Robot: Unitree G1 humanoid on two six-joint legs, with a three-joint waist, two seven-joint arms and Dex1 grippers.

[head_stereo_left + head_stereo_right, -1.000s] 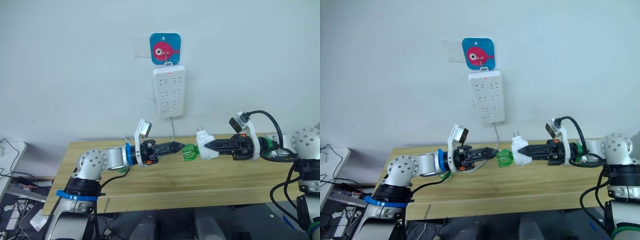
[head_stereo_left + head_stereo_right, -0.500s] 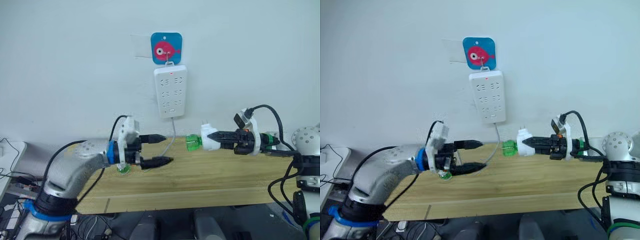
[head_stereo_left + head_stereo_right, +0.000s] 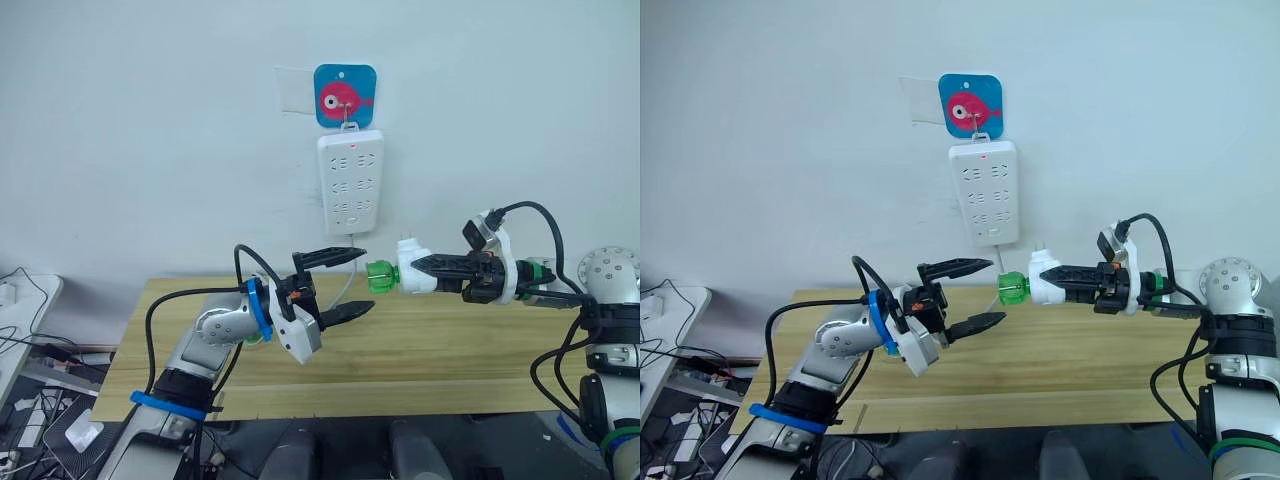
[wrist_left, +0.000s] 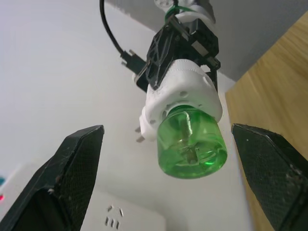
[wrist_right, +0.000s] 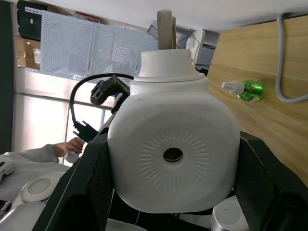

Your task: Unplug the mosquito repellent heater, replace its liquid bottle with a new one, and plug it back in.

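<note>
The right gripper [image 3: 412,270] is clamping the mosquito repellent heater [image 3: 411,275] in mid-air below the power strip [image 3: 350,182], its smooth, light-looking green bottle [image 3: 380,276] pointing left toward the left gripper [image 3: 358,281], whose spread fingers should probably pinch the bottle's round sides.

The mosquito repellent heater [image 3: 413,277] is white, with a translucent green liquid bottle [image 3: 380,277] fitted to it. Both gripper finger sets are black: left gripper [image 3: 343,283], right gripper [image 3: 422,274]. A second green bottle [image 5: 244,90] with a white cap is seen on the light wooden table [image 3: 440,350]. The power strip [image 3: 350,184] is white, with a red indicator dot. The wall hook plate [image 3: 345,96] is blue, printed with a pink fish.
</note>
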